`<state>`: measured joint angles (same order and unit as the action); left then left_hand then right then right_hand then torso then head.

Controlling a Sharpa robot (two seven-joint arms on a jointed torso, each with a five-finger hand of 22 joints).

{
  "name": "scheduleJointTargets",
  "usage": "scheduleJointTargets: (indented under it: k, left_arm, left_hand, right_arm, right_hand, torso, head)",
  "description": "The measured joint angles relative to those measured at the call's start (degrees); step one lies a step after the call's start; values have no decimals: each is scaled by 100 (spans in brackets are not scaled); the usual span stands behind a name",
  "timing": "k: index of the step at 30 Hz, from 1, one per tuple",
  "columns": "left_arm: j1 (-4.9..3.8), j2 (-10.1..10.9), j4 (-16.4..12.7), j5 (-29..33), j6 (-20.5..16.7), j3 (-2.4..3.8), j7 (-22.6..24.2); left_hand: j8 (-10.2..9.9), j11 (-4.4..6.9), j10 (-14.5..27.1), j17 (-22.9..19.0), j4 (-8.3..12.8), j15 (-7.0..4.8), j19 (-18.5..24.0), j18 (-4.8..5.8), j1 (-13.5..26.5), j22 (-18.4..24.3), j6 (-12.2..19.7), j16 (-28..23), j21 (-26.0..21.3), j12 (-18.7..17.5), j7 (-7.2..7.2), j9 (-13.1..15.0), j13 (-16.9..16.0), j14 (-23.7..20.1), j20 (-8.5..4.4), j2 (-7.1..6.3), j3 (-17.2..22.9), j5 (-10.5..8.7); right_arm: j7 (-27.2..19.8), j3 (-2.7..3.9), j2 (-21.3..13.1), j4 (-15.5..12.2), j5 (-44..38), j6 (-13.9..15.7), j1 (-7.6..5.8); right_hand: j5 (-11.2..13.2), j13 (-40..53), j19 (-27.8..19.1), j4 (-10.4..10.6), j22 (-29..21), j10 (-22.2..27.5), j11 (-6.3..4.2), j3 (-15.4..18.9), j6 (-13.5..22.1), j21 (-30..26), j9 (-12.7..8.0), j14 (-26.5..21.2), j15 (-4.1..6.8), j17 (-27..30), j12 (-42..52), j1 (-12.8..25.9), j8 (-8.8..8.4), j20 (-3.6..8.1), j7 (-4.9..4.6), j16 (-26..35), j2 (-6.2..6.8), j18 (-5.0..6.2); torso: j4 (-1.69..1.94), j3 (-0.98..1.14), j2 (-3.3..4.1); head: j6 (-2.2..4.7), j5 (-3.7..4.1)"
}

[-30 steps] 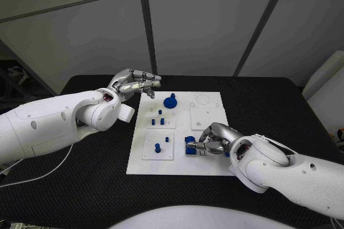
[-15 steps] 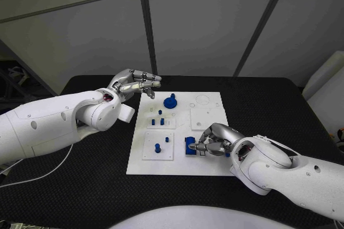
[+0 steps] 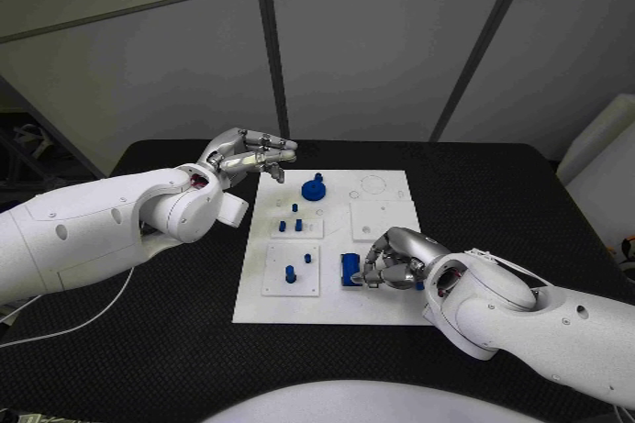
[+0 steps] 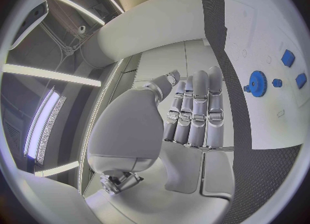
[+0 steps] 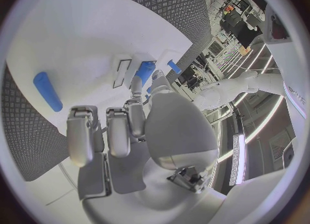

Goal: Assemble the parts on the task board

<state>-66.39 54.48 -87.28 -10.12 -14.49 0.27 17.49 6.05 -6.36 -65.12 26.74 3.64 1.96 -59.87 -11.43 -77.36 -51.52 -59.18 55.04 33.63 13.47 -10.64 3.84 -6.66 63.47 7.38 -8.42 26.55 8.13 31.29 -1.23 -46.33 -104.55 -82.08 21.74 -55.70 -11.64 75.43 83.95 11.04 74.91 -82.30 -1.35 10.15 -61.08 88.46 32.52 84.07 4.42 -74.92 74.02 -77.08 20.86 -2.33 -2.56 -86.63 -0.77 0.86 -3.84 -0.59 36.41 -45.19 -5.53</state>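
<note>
Right hand [image 3: 395, 258] fingers closed on nothing near small blue block part [image 3: 350, 269] on white plastic task board [image 3: 384, 306]; left hand [image 3: 248, 154] far, fingers curled on nothing.

The black table [image 3: 159, 350] is showing a rough, woven-looking matt surface, seen in the wrist views as a fine raised tread pattern. In its middle the flat white plastic task board [image 3: 338, 308] is looking smooth and matt, with a faint sheen. The small blue plastic parts are reading as smooth and dull: a toothed blue gear [image 3: 314, 189] near the board's far edge and short blue pegs [image 3: 290, 272] toward its left side. The left hand [image 3: 248, 154] and right hand [image 3: 392, 256] are gleaming as brushed silver metal, while the white arm shells [image 3: 93, 230] are shining as glossy moulded plastic.
</note>
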Motion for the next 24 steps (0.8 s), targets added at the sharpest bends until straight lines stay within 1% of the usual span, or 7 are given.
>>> scheduleJointTargets:
  k: [4, 6, 8, 14, 15, 18, 24]
  left_arm:
    - [0, -3, 0, 0, 1, 0, -2]
    - [0, -3, 1, 0, 2, 0, -3]
    - [0, -4, 2, 0, 2, 0, -4]
    - [0, -5, 5, 0, 4, 0, -7]
    - [0, -6, 5, 0, 4, 0, -7]
    - [0, -8, 6, 0, 6, 0, -8]
    - [0, -8, 7, 0, 14, 0, -11]
  left_hand:
    - [0, 0, 0, -7, 0, 0, 0, 0, -23, 0, 0, 0, -22, 24, 0, 0, 0, 0, 0, 23, 0, 0]
    - [0, 0, 0, -7, 0, 0, 0, 0, -23, 0, 0, 0, -22, 24, 0, 0, 0, 0, 0, 23, 0, 0]
    - [0, 0, 0, -7, 0, 0, 0, 0, -23, 0, 0, 0, -22, 24, 0, 0, 0, 0, 0, 23, 0, 0]
    - [0, 0, 0, -6, 0, 0, 0, 0, -23, 0, 0, 0, -22, 24, 0, 0, 1, 0, 0, 23, 0, 0]
    - [0, 0, 0, -6, 0, 0, 0, 0, -23, -1, 0, 0, -22, 24, 0, 0, -1, 0, 0, 23, 0, 0]
    - [0, 0, 0, -6, 0, 0, 0, 0, -23, 0, 0, 0, -22, 24, 0, 0, -4, 0, 0, 23, 0, 0]
    - [0, 0, 0, -6, 0, 0, 0, 0, -23, -1, 0, 0, -22, 24, 0, 0, -4, 0, 0, 23, 0, 0]
  right_arm:
    - [51, 1, 19, 47, -55, 2, 0]
    - [74, 1, 27, 66, -75, 2, 0]
    - [95, 1, 35, 79, -93, 2, 0]
    - [130, 4, 56, 90, -127, 4, -1]
    - [133, 4, 58, 92, -131, 4, -2]
    - [141, 5, 58, 95, -141, 4, -3]
    - [137, 2, 10, 66, -154, 26, -2]
  right_hand:
    - [0, 203, 0, -22, 0, 0, 0, -22, 0, 0, 9, 9, 10, 0, 20, -70, 4, 0, 0, 0, -70, 0]
    - [0, 213, 0, -22, 0, 0, 0, -23, -20, 0, 8, -3, 22, 0, 22, -84, 4, 0, 20, 0, -84, 0]
    - [-20, 350, 21, -22, 0, 0, 0, -22, -20, 0, 14, -12, 30, 0, 26, -120, 4, 21, 20, 0, -120, 0]
    - [-42, 423, 14, -45, 0, 0, 0, -81, -20, 0, 21, -12, 30, 1, 45, -158, 4, 28, 20, 0, -158, 0]
    - [-43, 423, 1, -51, 0, 0, 0, -87, -20, 0, 21, -12, 30, 1, 48, -177, 4, 41, 20, 0, -145, 0]
    - [-45, 591, 1, -53, 0, 0, 0, -89, -20, 0, 28, -12, 30, 1, 51, -213, 4, 41, 20, 0, -155, 0]
    - [-51, 633, 1, -53, 0, 0, 0, -89, -20, 0, 27, -12, 29, 1, 51, -218, 4, 41, 20, 0, -160, 1]
  torso:
    - [0, 0, 5]
    - [1, -1, 5]
    - [2, -1, 5]
    - [4, -1, 5]
    - [4, -1, 4]
    - [4, -1, 2]
    - [3, -1, -1]
  head:
    - [0, 8]
    - [-3, 11]
    - [-7, 14]
    - [-17, 14]
    - [-18, 14]
    - [-18, 14]
    - [-18, 16]
